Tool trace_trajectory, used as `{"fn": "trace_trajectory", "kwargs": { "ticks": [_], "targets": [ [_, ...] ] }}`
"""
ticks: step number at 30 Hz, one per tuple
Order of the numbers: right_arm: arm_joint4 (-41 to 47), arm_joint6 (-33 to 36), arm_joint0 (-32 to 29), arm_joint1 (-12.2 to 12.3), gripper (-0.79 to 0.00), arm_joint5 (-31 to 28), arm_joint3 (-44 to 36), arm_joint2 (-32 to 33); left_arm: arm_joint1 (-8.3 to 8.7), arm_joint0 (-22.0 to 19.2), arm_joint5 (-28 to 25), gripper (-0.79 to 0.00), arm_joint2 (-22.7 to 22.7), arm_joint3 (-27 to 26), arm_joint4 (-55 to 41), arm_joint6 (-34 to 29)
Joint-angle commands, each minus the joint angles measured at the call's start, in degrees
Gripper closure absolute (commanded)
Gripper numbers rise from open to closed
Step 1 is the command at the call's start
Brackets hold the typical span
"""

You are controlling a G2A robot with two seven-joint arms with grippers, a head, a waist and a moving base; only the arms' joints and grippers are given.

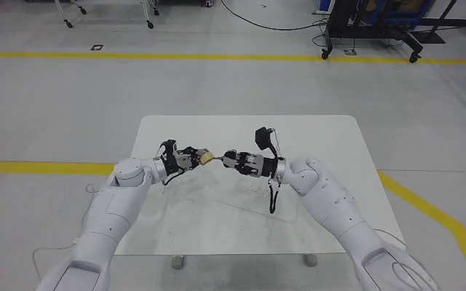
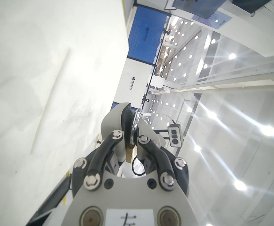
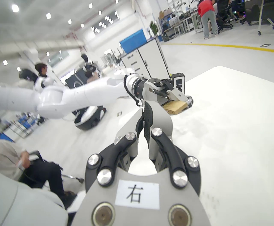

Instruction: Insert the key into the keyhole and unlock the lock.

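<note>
Right pincer (image 3: 146, 108) pressed together; left pincer (image 2: 133, 116) clamps the brass, silver-shackled lock (image 3: 174, 107).

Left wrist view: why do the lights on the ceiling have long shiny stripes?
In the left wrist view the round ceiling lamps spread into long white streaks: lens glare. In the right wrist view the lamps are plain dots, but the white table's edge bows, bent by the wide lens.
</note>
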Motion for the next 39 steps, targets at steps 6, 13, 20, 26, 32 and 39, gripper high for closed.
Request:
{"fn": "trace_trajectory", "kwargs": {
  "ticks": [6, 13, 20, 26, 32, 39],
  "targets": [
    [-20.13, -5.92, -3.54, 1.94, 0.0, 2.13, -9.21, 3.14, -0.38, -1.91, -1.17, 0.0, 0.5, 1.98, -0.95, -3.22],
    [-20.13, -5.92, -3.54, 1.94, 0.0, 2.13, -9.21, 3.14, -0.38, -1.91, -1.17, 0.0, 0.5, 1.98, -0.95, -3.22],
    [-27.38, -7.53, -4.71, 3.06, 0.0, 2.59, -13.37, 5.67, -0.41, -1.71, 7.59, 0.0, 1.92, 0.41, 0.64, -1.66],
    [-41.14, -5.79, -5.4, 5.13, 0.0, 0.05, -22.4, 8.98, -0.7, -4.44, 17.52, 0.0, 3.31, 1.33, -0.27, -5.09],
    [-51.6, -3.21, -2.89, 6.58, 0.0, 0.05, -28.72, 5.5, -1.45, -7.3, 21.13, 0.0, 4.64, 4.61, -2.76, -8.64],
    [-53.45, -1.78, -1.83, 6.84, 0.0, 0.27, -30.05, 4.99, -1.53, -7.87, 21.48, 0.0, 5.58, 4.86, -1.2, -8.56]
  ]
}}
